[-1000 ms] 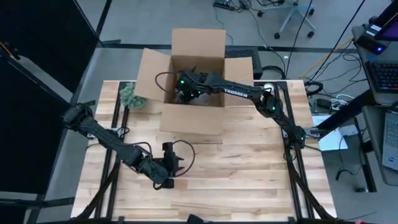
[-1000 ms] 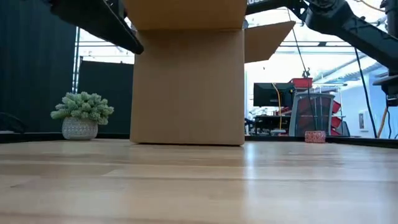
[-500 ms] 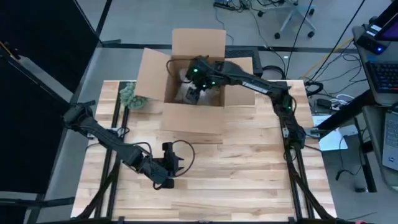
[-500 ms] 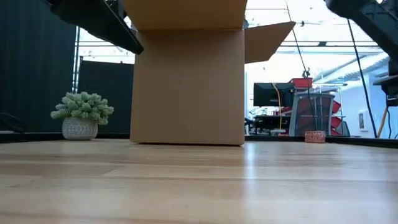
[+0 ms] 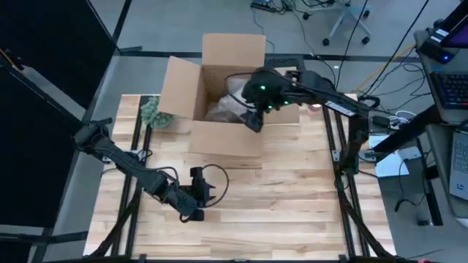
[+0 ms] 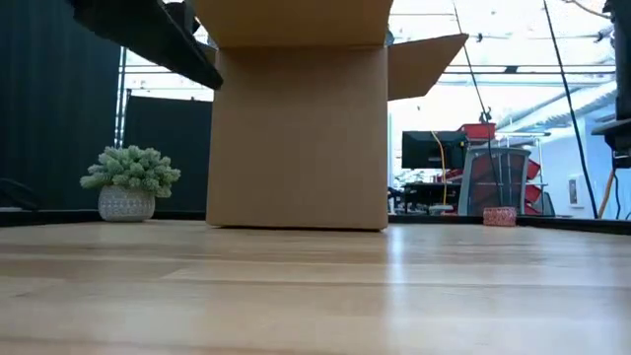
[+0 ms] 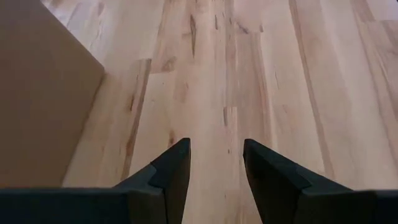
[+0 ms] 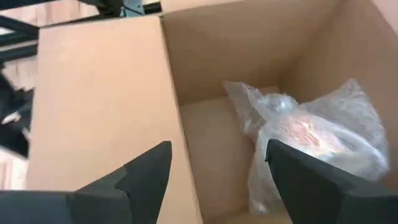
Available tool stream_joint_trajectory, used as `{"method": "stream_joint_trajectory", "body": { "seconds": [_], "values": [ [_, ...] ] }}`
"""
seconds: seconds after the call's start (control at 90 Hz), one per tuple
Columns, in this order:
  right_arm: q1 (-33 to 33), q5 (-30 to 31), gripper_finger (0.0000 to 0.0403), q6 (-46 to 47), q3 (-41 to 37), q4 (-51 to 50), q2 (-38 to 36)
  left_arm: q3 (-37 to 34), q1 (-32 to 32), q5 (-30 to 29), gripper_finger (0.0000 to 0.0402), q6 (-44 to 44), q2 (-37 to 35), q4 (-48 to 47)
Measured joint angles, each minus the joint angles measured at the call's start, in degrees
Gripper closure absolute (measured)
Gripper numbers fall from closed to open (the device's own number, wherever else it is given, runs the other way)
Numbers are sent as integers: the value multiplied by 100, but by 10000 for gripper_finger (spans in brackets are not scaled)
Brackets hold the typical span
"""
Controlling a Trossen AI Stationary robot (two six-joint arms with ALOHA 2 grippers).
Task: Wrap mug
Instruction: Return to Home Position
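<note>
The right gripper [image 5: 254, 122] hangs over the front right rim of the cardboard box [image 5: 223, 142], upper middle of the high view, fingers spread wide, empty. Inside the box lies the bubble-wrapped mug [image 8: 311, 134]. Lower left, the left gripper [image 7: 216, 148] sits low over the table [image 5: 292, 197], fingers parted, holding nothing.

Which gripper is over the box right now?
The right gripper, open above the box at its front rim; the left gripper is open over the table.

Black jointed arms [image 5: 124, 162] carry thin cables [image 5: 216, 167] (green lights [image 5: 263, 90] on the right one).
</note>
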Motion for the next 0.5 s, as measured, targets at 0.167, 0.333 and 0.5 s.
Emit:
{"method": "stream_joint_trajectory", "body": {
  "seconds": [0.167, 0.333, 0.5],
  "values": [
    [762, -57, 152, 79, -2, -122, -74, 0, -272, -12, 263, -34, -601, -421],
    [1445, 23, 168, 286, -2, -307, -175, -2, -485, -278, 278, -521, -1416, -1637],
    [2082, 307, 216, 578, -136, -422, -305, -553, -683, -519, 331, -1059, -2387, -2050]
  ]
}}
